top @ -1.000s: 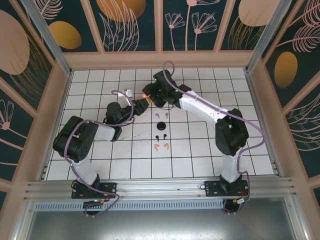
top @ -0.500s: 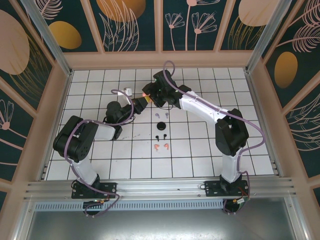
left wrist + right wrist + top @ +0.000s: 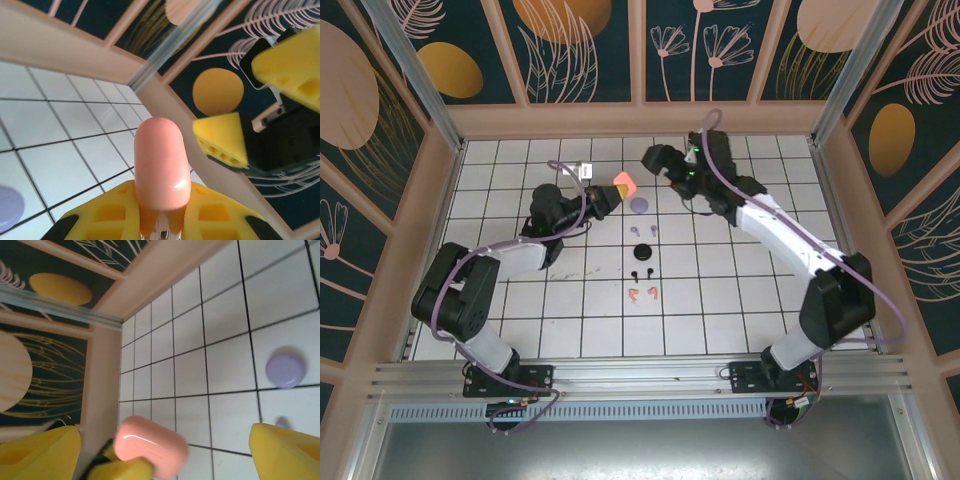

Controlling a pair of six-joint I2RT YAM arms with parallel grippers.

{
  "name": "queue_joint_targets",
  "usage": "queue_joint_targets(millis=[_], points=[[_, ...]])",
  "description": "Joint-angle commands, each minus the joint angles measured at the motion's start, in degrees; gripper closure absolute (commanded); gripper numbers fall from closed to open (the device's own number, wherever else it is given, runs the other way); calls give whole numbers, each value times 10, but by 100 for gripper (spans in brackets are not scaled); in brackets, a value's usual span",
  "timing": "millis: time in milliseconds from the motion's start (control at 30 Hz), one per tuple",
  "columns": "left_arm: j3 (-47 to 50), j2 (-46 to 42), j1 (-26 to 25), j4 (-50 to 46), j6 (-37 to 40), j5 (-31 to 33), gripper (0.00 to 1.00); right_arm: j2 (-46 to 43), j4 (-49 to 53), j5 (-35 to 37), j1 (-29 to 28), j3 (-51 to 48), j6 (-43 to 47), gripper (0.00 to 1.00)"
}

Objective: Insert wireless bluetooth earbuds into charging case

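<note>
We saw the left gripper (image 3: 161, 222) clamped on the salmon case (image 3: 161, 160), its base hidden; the right gripper (image 3: 653, 158) gaped empty, near the lavender case (image 3: 639, 205), fingertips cut off

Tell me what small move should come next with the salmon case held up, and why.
Probably bring the right gripper onto the top of the salmon case to open it: the left gripper clamps its base, it looks shut, the right gripper hangs open and apart, and the salmon earbuds lie on the table.

Lab test cell; white gridded tabletop (image 3: 740, 300); aluminium frame rail (image 3: 640, 378); floral-printed enclosure panels (image 3: 585, 50) around.
</note>
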State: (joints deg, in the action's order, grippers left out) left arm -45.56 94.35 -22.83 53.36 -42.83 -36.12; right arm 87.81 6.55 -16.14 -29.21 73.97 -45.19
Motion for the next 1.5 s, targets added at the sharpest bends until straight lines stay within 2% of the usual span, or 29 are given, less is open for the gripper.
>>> queue_joint_targets(millis=[0,133,300,600,933,1333,1467], points=[[-44,-15,-2,-108,61,-85,100,-55,-71,-84,6,-68,235,13],[-82,-12,-2,-176,99,-137,100,-100,-107,-159,32,-138,312,15],[-110,-7,-2,-227,126,-173,100,-97,-101,-198,40,-154,334,18],[-131,3,-3,-229,116,-193,100,-59,-120,-213,31,-142,328,24],[-137,2,-3,-242,124,-203,100,-16,-128,-198,24,-120,320,31],[-112,-36,-3,-243,130,-215,100,-4,-167,-202,62,-153,283,40],[-105,-44,-2,-235,127,-209,100,-41,-156,-216,64,-167,278,40]])
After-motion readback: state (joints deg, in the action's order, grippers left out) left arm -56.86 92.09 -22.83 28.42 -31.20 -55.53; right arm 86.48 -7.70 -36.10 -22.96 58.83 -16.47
